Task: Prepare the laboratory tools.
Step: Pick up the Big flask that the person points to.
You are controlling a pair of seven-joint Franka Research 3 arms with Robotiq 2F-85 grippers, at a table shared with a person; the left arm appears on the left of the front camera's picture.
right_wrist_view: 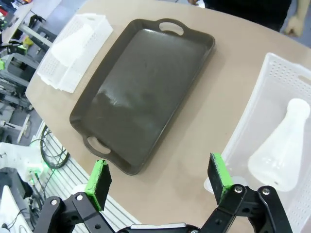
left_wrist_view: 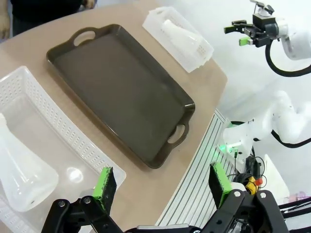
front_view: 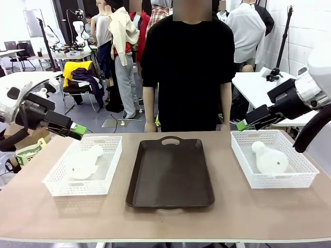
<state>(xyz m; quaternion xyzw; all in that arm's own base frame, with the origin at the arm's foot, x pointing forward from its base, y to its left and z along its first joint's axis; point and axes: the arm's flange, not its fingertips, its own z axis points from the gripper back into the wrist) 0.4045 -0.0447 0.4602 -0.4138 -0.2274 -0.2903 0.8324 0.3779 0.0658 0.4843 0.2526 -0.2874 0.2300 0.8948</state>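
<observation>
My left pincer (front_view: pixel 77 129) and right pincer (front_view: pixel 242 124) both hang wide, holding nothing, over the ends of the bench (front_view: pixel 232 214). I judge it best to descend on each neck, jaws across it, clear of the mesh walls. One frosted translucent white conical flask (front_view: pixel 84 161) lies on its side in the left white mesh basket (front_view: pixel 62 189), its twin flask (front_view: pixel 270 158) in the right white mesh basket (front_view: pixel 297 181), flanking the dark brown handled tray (front_view: pixel 170 173)

White arms (front_view: pixel 323 64), black green-padded grippers (front_view: pixel 77 130) (front_view: pixel 242 125)

flasks (front_view: pixel 83 163) frosted white | baskets (front_view: pixel 58 188) white mesh | tray (front_view: pixel 170 173) dark brown
</observation>
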